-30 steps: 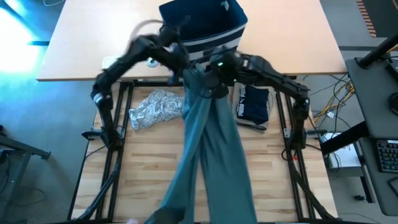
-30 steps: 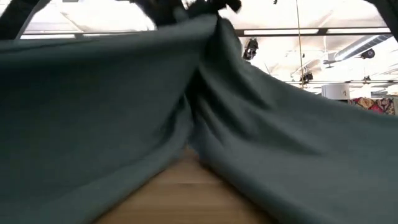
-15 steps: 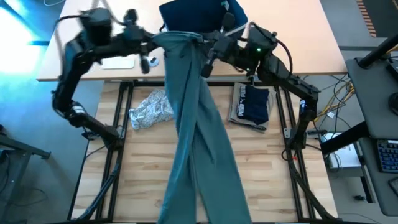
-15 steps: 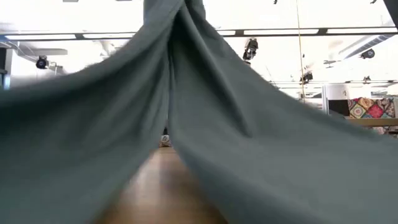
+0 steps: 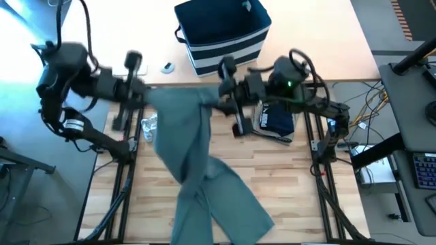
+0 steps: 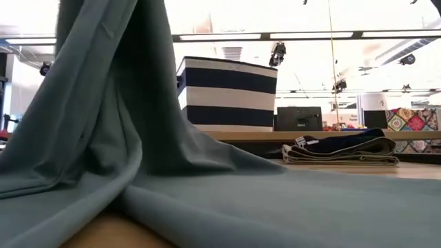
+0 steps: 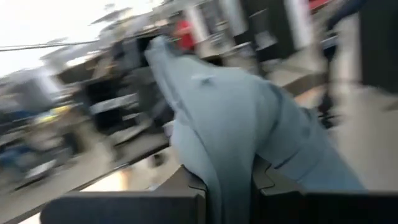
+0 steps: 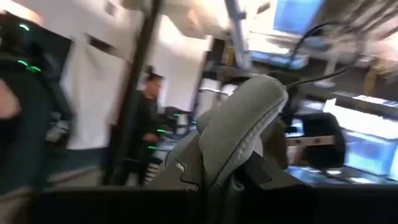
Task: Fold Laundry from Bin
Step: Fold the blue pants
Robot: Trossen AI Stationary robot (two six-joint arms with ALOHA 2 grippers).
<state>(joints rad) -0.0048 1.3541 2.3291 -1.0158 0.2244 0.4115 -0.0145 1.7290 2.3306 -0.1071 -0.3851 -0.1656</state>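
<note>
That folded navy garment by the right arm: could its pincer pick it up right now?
Probably not yet. The right pincer is shut on the teal garment, so it would need to let go first; the folded navy garment lies uncovered close by.

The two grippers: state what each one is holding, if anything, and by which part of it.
Both hold the teal-green garment. The left gripper and the right gripper are each shut on a bunched corner of its raised top edge, stretched between them, while its lower end trails on the table.
</note>
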